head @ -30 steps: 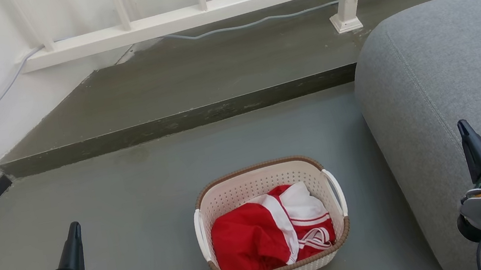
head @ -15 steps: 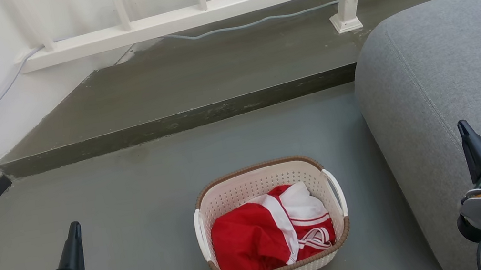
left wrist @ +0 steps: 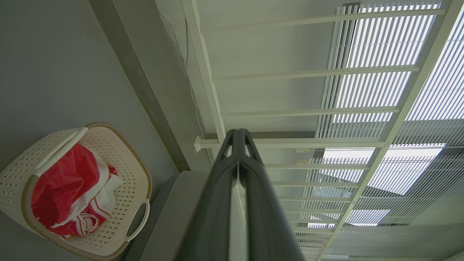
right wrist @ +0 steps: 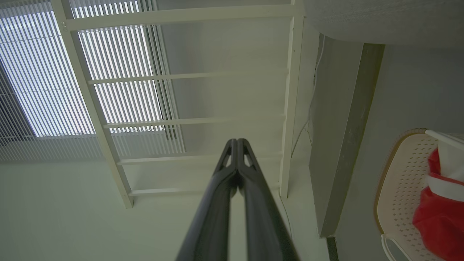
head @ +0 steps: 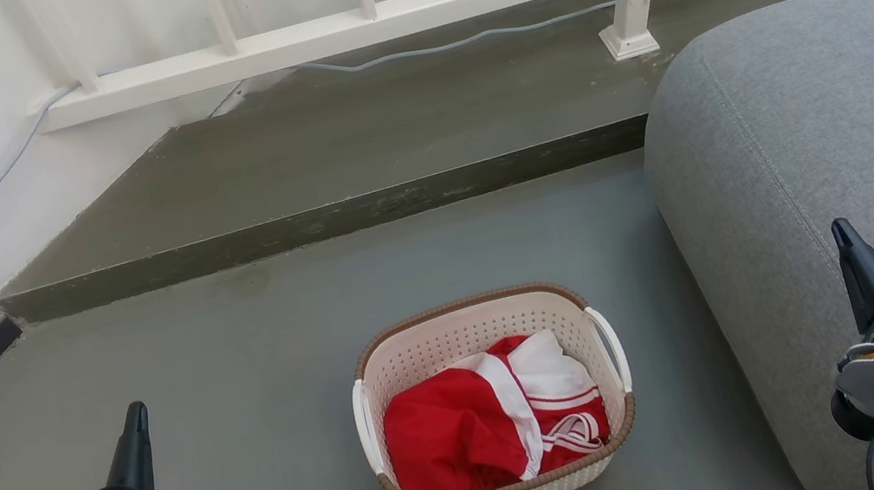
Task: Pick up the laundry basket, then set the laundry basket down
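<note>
**Inspector:** Head view first.
**Assistant:** The laundry basket point(head: 469, 334) stands upright on the grey floor point(head: 247, 371), low in the centre. It holds a red-and-white garment point(head: 458, 434). A grey sofa point(head: 820, 114) is near its right side, not touching. The left end effector point(head: 134, 414) is at lower left and the right end effector point(head: 841, 229) at lower right, in front of the sofa. Both are well apart from the basket.

**Inspector:** Left wrist view?
**Assistant:** The two dark fingers point(left wrist: 217, 203) meet at their tips, closed with nothing between them. The basket sits at lower left, with a white loop handle point(left wrist: 61, 150) across its upper-left rim. A white railing point(left wrist: 308, 108) runs beyond.

**Inspector:** Right wrist view?
**Assistant:** Same finding: the fingertips meet, closed and empty. The basket shows at the right edge, on the floor, near the step point(right wrist: 344, 137).
</note>
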Available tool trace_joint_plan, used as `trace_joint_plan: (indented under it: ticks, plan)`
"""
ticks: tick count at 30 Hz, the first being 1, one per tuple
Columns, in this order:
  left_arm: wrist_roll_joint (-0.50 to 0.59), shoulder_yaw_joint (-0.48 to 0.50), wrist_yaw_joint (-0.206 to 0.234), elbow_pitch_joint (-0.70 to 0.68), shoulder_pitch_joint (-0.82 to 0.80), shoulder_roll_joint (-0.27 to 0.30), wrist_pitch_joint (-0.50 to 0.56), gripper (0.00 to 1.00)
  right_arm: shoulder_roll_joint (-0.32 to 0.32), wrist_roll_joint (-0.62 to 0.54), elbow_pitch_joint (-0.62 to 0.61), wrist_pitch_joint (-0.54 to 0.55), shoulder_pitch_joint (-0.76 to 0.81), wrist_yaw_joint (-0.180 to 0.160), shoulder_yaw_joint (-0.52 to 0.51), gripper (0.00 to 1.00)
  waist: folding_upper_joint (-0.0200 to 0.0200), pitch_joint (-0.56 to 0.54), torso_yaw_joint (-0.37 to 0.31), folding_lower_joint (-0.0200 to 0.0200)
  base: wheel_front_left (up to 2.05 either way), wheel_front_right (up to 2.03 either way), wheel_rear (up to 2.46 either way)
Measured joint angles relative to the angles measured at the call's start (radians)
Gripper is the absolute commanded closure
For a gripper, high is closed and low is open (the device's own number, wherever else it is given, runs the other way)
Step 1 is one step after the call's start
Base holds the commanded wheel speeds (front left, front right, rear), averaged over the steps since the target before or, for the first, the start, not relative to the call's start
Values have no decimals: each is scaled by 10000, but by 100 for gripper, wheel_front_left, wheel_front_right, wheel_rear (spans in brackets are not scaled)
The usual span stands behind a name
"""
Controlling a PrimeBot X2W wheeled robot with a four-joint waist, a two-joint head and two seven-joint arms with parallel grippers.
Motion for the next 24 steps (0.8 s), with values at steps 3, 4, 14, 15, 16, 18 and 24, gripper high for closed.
trace_joint_plan:
  ticks: [3, 4, 14, 15, 16, 18, 24]
  plan:
    - [0, 0, 0, 0, -1, 0, 0, 100, 2, 0, 0, 0, -1, 0, -2, 100, 0, 0, 0, 0, 0, 0, 0]
    - [0, 2, 0, 0, -2, 0, 0, 100, 2, 0, 2, 2, -1, 0, -2, 100, 0, 0, 0, 0, 0, 0, 0]
    - [0, 6, -2, -2, -4, 0, 0, 100, 4, -2, 6, 27, -2, 0, -10, 100, 0, 0, 0, 0, 0, 0, 0]
    - [0, 6, -2, -2, -5, 0, 0, 100, 4, -2, 6, 27, -2, 0, -10, 100, 0, 0, 0, 0, 0, 0, 0]
    - [0, 6, -2, -2, -5, 0, 2, 100, 4, -2, 6, 27, -2, 0, -12, 100, 0, 0, 0, 0, 0, 0, 0]
    - [0, 8, -2, -2, -6, 0, 2, 100, 4, -2, 6, 27, -2, 0, -12, 100, 0, 0, 0, 0, 0, 0, 0]
    - [0, 12, -2, -2, -7, 0, 2, 100, 4, -2, 6, 29, -3, 0, -19, 100, 0, 0, -1, 0, 0, 0, 0]
